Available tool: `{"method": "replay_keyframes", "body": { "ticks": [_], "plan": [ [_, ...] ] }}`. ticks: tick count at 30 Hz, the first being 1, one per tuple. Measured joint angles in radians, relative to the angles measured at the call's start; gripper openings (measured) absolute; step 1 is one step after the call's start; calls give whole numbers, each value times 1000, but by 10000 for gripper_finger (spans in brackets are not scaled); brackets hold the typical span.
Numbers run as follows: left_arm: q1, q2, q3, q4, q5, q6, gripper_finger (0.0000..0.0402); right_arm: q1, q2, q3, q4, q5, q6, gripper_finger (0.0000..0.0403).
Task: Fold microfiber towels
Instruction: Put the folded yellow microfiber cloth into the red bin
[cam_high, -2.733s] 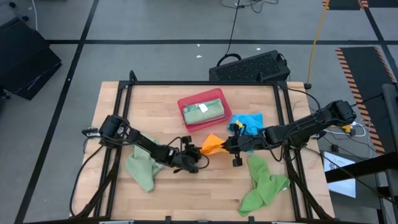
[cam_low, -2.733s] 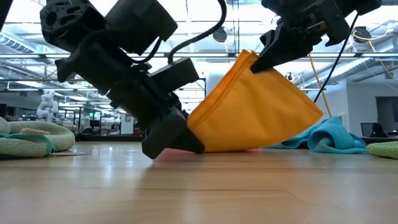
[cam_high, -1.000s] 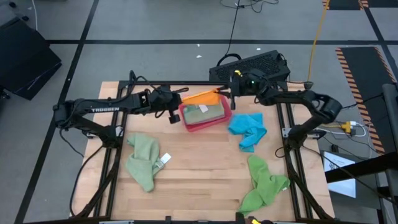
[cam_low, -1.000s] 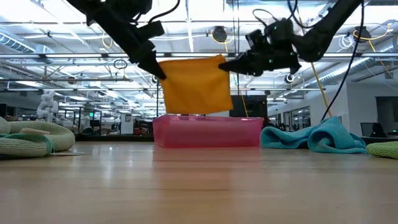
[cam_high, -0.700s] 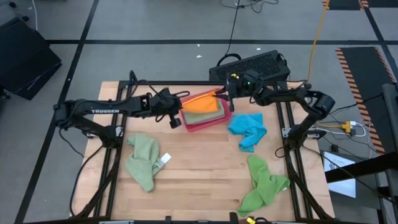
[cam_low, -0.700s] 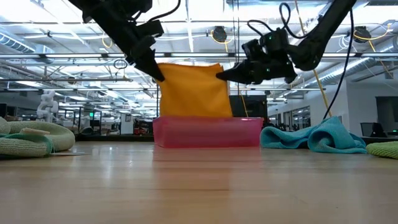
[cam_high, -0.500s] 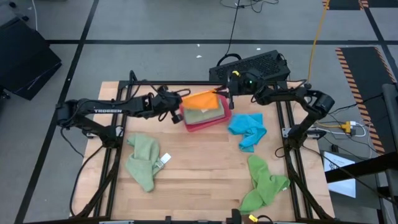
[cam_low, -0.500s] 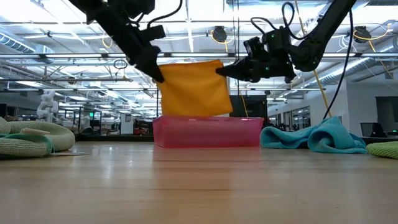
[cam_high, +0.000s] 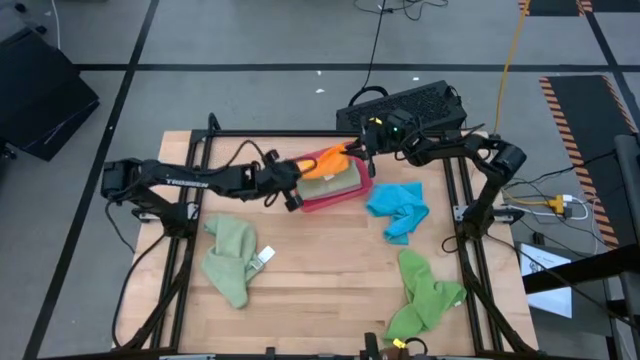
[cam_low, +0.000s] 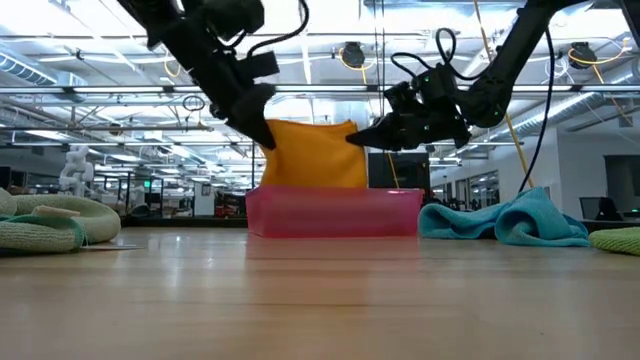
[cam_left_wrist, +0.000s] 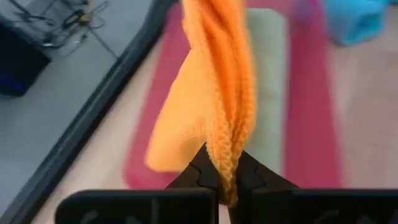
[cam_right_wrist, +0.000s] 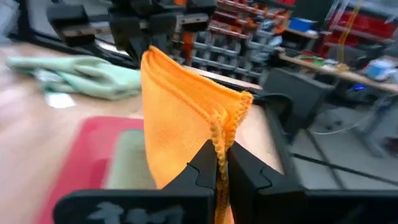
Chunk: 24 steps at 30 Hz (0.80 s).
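Wooden table (cam_high: 320, 280) carries a red tray (cam_high: 345, 192) near its far edge, with a sage towel (cam_high: 335, 183) folded inside. We hold the folded orange towel (cam_low: 312, 152) over that tray: our left gripper (cam_high: 297, 192) is clamped on one upper corner, our right gripper (cam_high: 356, 152) on the other, and the lower edge dips behind the tray wall. A blue towel (cam_high: 397, 207) lies just right of the tray. Green towel (cam_high: 423, 298) sits front right, another sage one (cam_high: 230, 260) front left.
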Motion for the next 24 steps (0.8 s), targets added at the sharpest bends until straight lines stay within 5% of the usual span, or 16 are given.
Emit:
{"method": "replay_keyframes", "body": {
  "ticks": [10, 24],
  "plan": [
    [-101, 6, 0, 36, 53, -65, 6, 19, -24, -38, -26, -58, 182, 9],
    [-46, 79, 2, 5, 95, -35, 6, 38, -31, -40, -210, -47, 222, 9]
  ]
}}
